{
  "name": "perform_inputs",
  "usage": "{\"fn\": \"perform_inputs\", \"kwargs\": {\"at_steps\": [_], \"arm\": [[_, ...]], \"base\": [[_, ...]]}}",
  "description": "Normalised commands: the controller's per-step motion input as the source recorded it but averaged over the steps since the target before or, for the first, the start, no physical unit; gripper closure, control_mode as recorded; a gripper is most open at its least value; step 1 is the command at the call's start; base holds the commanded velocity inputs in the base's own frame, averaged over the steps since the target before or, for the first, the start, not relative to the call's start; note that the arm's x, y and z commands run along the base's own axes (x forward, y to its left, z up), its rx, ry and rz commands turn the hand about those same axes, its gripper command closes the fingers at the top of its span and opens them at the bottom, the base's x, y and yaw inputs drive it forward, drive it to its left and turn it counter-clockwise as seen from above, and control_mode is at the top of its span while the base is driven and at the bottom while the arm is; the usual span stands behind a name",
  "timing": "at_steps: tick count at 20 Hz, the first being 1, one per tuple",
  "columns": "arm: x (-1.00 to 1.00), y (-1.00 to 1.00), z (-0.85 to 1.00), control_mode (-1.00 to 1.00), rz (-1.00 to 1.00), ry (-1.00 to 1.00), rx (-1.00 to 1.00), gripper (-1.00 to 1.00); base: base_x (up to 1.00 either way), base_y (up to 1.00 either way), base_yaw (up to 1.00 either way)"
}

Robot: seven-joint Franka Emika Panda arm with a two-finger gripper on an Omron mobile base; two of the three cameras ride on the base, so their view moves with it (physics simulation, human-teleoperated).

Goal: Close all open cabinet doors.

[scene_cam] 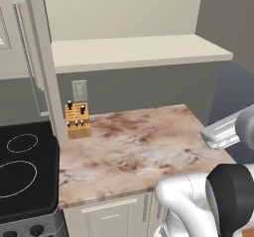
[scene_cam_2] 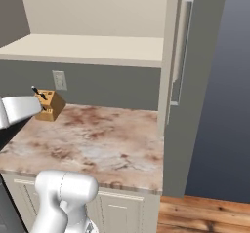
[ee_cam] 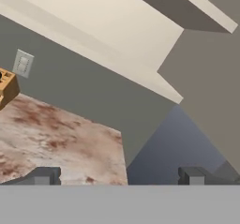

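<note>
Nothing's closed yet: both cabinet doors, left cabinet door (scene_cam: 43, 57) and right cabinet door (scene_cam_2: 195, 81), swing out past the counter (scene_cam: 134, 142) edges, gripper (ee_cam: 119, 176) wide open and empty.

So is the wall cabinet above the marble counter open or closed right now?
Open: both cabinet doors stand edge-on, baring the shelf.
</note>
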Motion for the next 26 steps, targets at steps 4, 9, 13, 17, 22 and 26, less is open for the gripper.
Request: {"fn": "perform_inputs", "kwargs": {"at_steps": [4,9,13,17,22,26], "arm": [[-0.3,-0.23,-0.33,-1.0,-0.01,-0.03,0.0,-1.0],[-0.04,-0.38,-0.35,-1.0,0.0,-0.02,0.01,-1.0],[0.0,-0.51,-0.35,-1.0,0.0,-0.01,0.04,-1.0],[-0.06,-0.4,-0.47,-1.0,0.0,-0.09,0.02,-1.0],[-0.22,-0.21,-0.57,-1.0,0.08,-0.17,0.0,-1.0],[-0.25,-0.34,-0.47,-1.0,0.12,-0.17,0.03,-1.0]], "base": [[0.0,0.0,0.0],[0.0,0.0,0.0],[0.0,0.0,0.0],[0.0,0.0,0.0],[0.0,0.0,0.0],[0.0,0.0,0.0]]}}
